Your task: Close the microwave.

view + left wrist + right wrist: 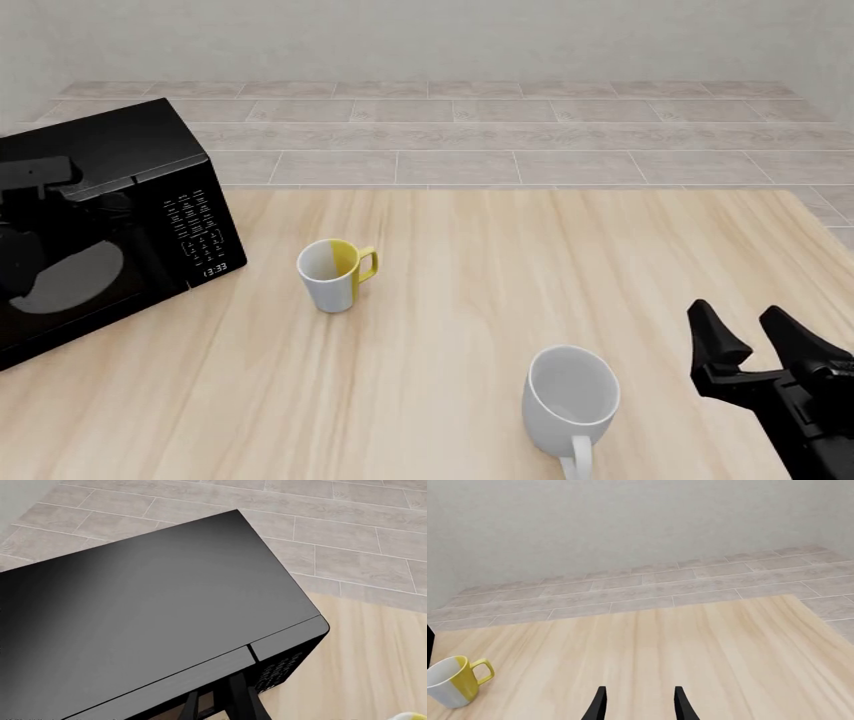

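Two mugs (336, 274): yellow-and-white near microwave, white at table's front; right pincer (755, 338) apart.

The microwave (100, 215) had a small screen (216, 269) low on its button panel (195, 228). The white digits on it looked like 13:33. The buttons had white marks, but they were too tiny to read.

Front view: high behind arms, looking down table (441, 330) toward tiled floor, wall. Left wrist: close above microwave (153, 615) top. Right wrist: low over table; shares yellow-and-white mug (454, 681) with front view (334, 275).
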You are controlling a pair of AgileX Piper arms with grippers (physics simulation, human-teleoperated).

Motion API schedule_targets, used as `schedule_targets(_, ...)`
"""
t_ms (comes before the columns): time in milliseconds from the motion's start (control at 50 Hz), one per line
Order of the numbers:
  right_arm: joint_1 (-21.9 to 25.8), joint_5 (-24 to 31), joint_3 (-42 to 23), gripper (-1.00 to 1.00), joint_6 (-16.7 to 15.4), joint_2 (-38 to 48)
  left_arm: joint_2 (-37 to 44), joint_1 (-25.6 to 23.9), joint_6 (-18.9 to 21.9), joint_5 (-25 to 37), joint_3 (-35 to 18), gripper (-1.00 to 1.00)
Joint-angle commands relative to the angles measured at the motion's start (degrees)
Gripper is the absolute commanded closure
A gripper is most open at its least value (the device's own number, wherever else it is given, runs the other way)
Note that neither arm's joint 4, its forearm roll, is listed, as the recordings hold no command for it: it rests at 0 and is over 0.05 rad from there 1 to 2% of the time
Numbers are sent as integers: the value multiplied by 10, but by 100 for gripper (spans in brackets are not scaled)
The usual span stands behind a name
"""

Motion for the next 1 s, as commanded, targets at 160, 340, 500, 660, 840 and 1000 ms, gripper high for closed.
schedule_targets(160, 0, -17, 0, -100, 1, 19, 53, 17, 72, -237, -46, -100)
schedule_targets(340, -4, -12, 0, -100, 1, 15, -45, -38, 68, -274, 67, -100)
schedule_targets(500, -3, -21, 0, -100, 1, 25, -210, -75, 47, -253, 180, -100)
schedule_targets(660, 4, -41, 0, -100, 2, 44, -426, -100, 33, -127, 236, -100)
schedule_targets(840, 2, -35, 0, -100, 0, 39, -590, -123, 11, 1, 252, -100)
schedule_targets(1000, -4, -42, 0, -100, 1, 48, -700, -138, -2, 95, 273, -100)
